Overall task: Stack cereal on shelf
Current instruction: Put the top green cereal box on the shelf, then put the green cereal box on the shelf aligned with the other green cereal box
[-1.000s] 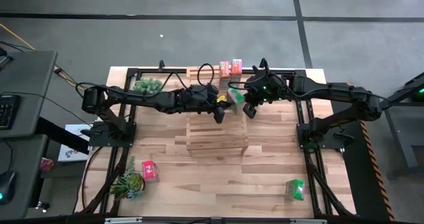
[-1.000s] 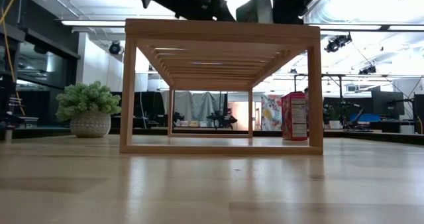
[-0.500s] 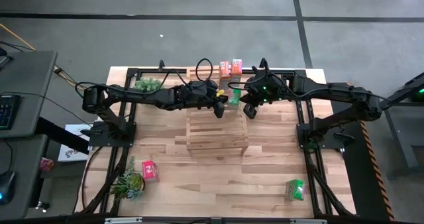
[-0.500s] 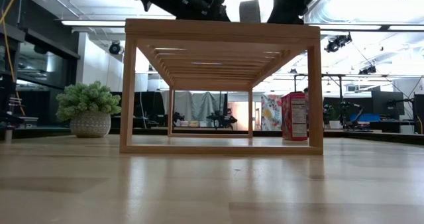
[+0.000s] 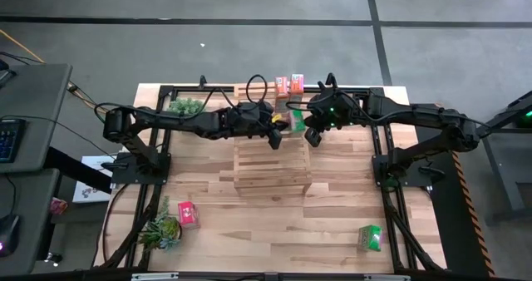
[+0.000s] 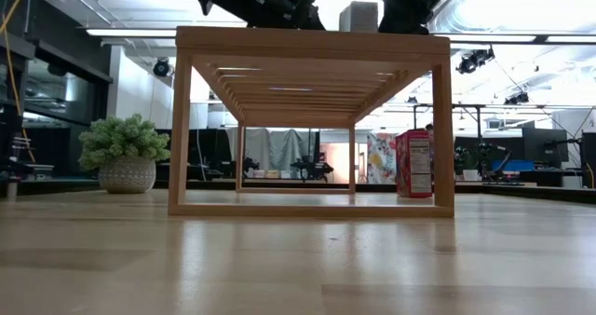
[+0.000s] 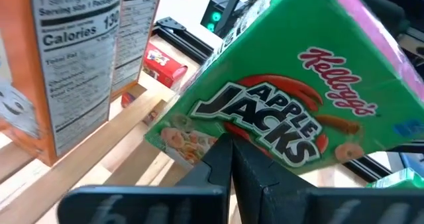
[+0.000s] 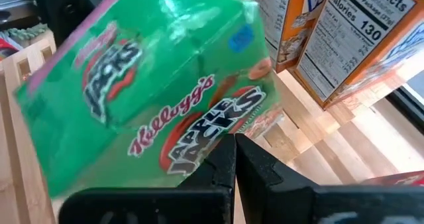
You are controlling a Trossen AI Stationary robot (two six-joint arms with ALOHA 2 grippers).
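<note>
The shelf [image 5: 273, 160] is a light-wood slatted rack in the middle of the table. A green cereal box [image 5: 294, 120] sits tilted on its top toward the far end, also seen in the left wrist view [image 7: 278, 98] and the right wrist view [image 8: 152, 91]. My left gripper [image 5: 275, 137] is shut at the box's left. My right gripper [image 5: 312, 135] is shut at its right. Two orange boxes [image 7: 73, 65] stand on the slats just beyond. In the low view the green box [image 6: 358, 17] shows between the two arms above the shelf top. My left gripper meets the green box with its shut fingertips [image 7: 225, 159] on the printed front face near its lower edge [image 7: 228, 128], coming from the table's left, slanting down. The box leans over, one low corner [image 7: 162, 141] near the slats. My right gripper sets its shut fingertips [image 8: 228, 159] against the printed face on the opposite side [image 8: 218, 128], coming from the table's right, slanting down. The box stands tilted between the two grippers.
A red box [image 6: 414, 163] stands on the table just right of the shelf. Another red box [image 5: 188, 214] and a green box [image 5: 371, 238] lie on the near part of the table. Potted plants stand at the far left [image 5: 184, 107] and near left [image 5: 162, 229].
In the low view the green box on the shelf top has tipped from a slant to nearly upright between the two shut grippers. Both arms have stayed nearly in place.
</note>
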